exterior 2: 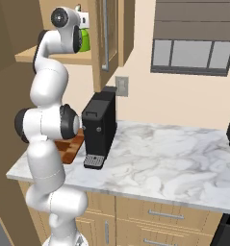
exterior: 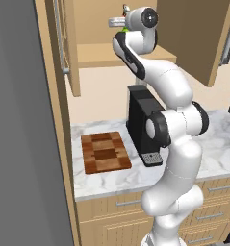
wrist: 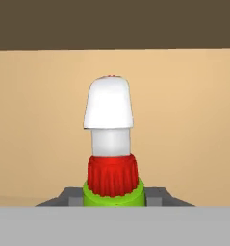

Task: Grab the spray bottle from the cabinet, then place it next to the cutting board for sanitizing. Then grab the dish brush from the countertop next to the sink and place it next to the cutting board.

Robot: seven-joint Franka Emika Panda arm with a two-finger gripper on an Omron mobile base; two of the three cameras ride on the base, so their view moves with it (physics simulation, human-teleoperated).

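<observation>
The spray bottle point(wrist: 110, 144) stands upright on the cabinet's wooden shelf point(exterior: 95, 52). Its white nozzle, red neck and green shoulder rise in the middle of the hand view. My gripper point(wrist: 114, 198) is shut on it, one dark fingertip against each side of the green body. In the right base view a strip of the green bottle point(exterior 2: 84, 39) shows just behind the arm's wrist, high inside the cabinet. The checkered cutting board point(exterior: 106, 152) lies flat on the marble countertop point(exterior: 217, 144), below and left of the cabinet. The dish brush and the sink are out of view.
Both cabinet doors point(exterior: 69, 45) stand open on either side of the arm. A black coffee machine point(exterior: 143, 126) sits just right of the cutting board, under the shelf. Drawer fronts point(exterior 2: 159, 214) run below the counter. A window point(exterior 2: 191, 56) is on the back wall, right of the cabinet.
</observation>
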